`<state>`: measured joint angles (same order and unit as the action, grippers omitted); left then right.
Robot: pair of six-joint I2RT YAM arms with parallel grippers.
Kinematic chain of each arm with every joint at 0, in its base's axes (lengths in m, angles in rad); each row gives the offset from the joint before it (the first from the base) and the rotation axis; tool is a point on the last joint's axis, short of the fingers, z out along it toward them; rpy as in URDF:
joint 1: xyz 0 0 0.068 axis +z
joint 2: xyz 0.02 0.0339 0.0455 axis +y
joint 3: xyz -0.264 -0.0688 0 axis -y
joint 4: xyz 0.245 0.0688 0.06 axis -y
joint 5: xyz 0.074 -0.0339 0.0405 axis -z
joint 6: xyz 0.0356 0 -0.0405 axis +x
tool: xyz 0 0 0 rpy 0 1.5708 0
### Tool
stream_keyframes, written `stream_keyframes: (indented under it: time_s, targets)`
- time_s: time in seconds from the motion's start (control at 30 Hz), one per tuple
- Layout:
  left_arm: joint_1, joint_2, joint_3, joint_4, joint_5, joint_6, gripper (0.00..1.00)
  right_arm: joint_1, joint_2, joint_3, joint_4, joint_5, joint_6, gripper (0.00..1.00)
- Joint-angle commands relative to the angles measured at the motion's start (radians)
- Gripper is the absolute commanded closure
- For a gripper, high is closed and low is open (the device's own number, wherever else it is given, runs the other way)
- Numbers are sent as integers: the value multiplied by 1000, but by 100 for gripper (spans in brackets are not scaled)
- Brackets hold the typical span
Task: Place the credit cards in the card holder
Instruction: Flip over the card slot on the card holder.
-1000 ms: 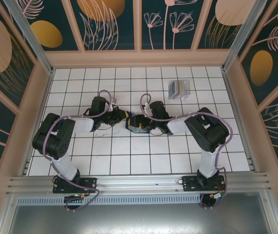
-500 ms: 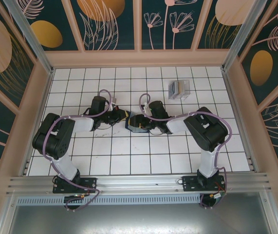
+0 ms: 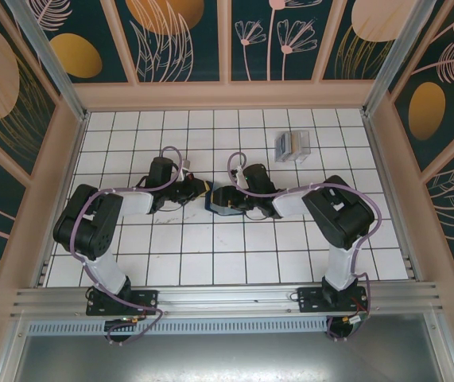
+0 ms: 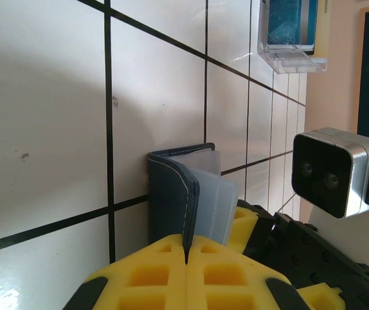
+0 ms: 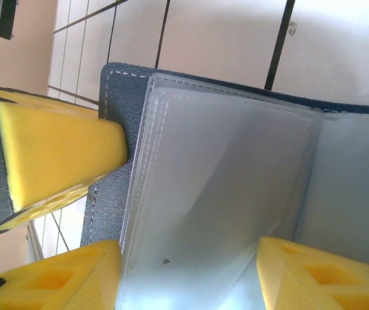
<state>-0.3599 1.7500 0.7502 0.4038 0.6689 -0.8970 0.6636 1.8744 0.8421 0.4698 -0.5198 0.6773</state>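
At the middle of the desk [image 3: 179,263], the left jaws are shut tight, their yellow pads [image 4: 152,274] pinching the near edge of the card holder [image 4: 171,187] by its navy cover so that it stands propped open. In the right wrist view that same yellow pad [image 5: 61,155] presses against the stitched cover [image 5: 110,97]. The right jaws stand about half wide, one finger [image 5: 55,281] on each side of the clear pocket leaves [image 5: 223,194]. They carry no card, and whether they touch the leaves I cannot tell.

Over the last second almost nothing has shifted. The right wrist has edged slightly further over the holder, its jaws have barely changed width, and the holder has kept its place. My reading is that the pockets are being spread or lined up, so the loading itself has not begun.

The credit cards [image 3: 292,146] sit in a clear plastic rack [image 4: 294,59] well apart from the holder, toward the desk's far edge and right of its middle. A blue one shows in the left wrist view.

No brand, label or writing can be read on the holder, the cards or the rack
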Motion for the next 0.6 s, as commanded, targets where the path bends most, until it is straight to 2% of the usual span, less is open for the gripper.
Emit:
stream_keyframes:
  time_s: [0.0,0.17,0.3,0.4,0.57]
  targets:
    - [2,10,9,-13,15,28,91,-3,-1,-26,-40,48,-25,45]
    - [2,18,8,-13,20,36,86,-4,6,-24,-30,41,-20,49]
    - [2,26,6,-11,21,39,74,-4,9,-18,-52,53,-21,49]
    - [2,27,8,-12,18,43,60,-4,6,-14,-69,67,-21,47]
    - [1,42,16,-14,23,46,57,-4,7,-11,-84,79,-27,48]
